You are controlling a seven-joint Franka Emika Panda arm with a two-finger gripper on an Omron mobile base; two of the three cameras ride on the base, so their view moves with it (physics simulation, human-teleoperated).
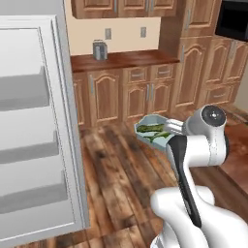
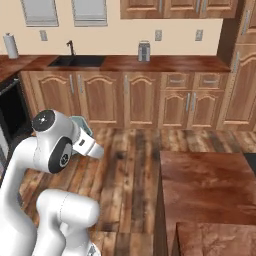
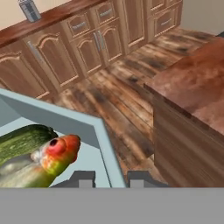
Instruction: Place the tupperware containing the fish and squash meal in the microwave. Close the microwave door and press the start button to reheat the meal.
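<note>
So I've got the open fridge door point(image 1: 34, 131) taking up the whole left, wooden cabinets point(image 1: 145, 92) along the far wall, and the microwave point(image 1: 232, 19) up at far right. The tupperware point(image 1: 154, 127) hangs in mid-air over the wood floor point(image 1: 116, 169), with the fish and squash meal point(image 3: 39, 153) inside. My 2 fingers point(image 3: 83, 178) are clamped on its rim.

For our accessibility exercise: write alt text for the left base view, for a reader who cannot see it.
A white robot arm's hand holds the tupperware of green strips above a wooden floor. An open white fridge door stands left; brown cabinets line the back wall.
</note>
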